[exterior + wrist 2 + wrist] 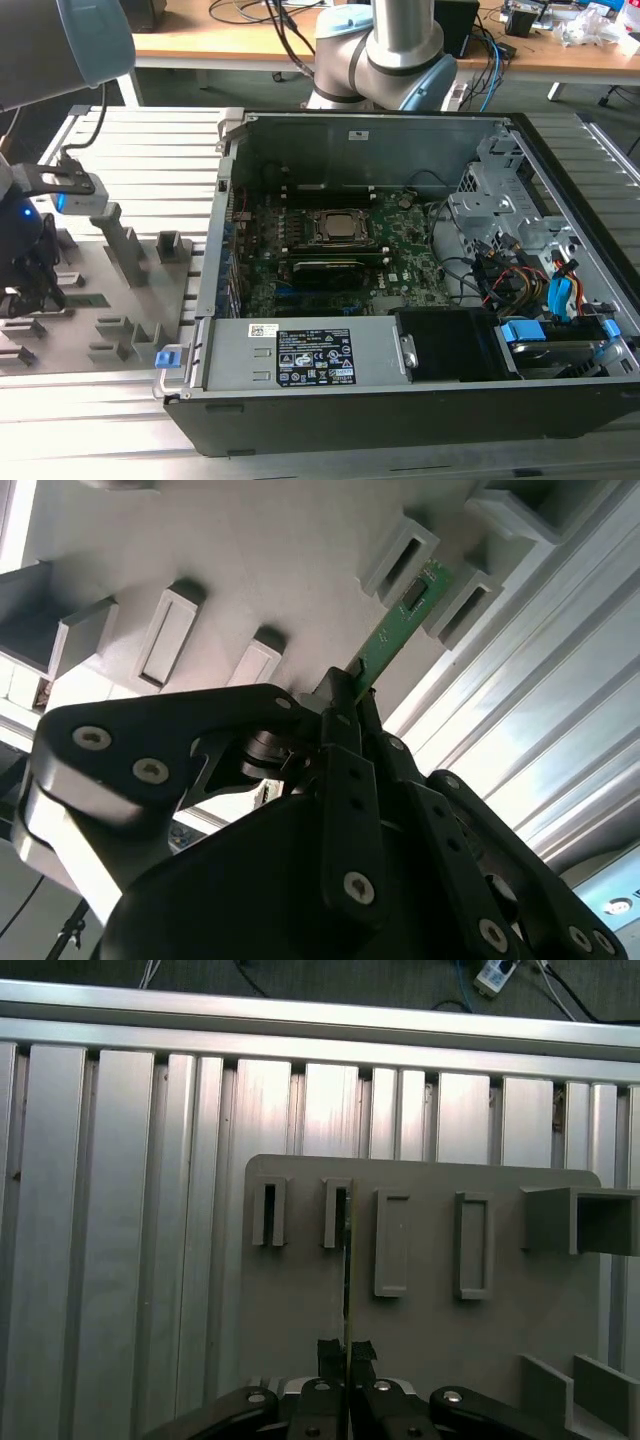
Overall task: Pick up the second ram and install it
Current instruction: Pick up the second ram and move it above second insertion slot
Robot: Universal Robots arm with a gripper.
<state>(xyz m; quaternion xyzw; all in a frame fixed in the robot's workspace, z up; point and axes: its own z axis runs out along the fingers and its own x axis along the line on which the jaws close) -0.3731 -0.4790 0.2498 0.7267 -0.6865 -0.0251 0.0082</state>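
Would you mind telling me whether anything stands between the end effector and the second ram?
Nothing visible does: in the second wrist view the end effector is shut on the second ram, by the grey fixture plate.

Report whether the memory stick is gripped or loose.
Gripped. In the second wrist view the gripper has its jaws closed on one end of the green memory stick.
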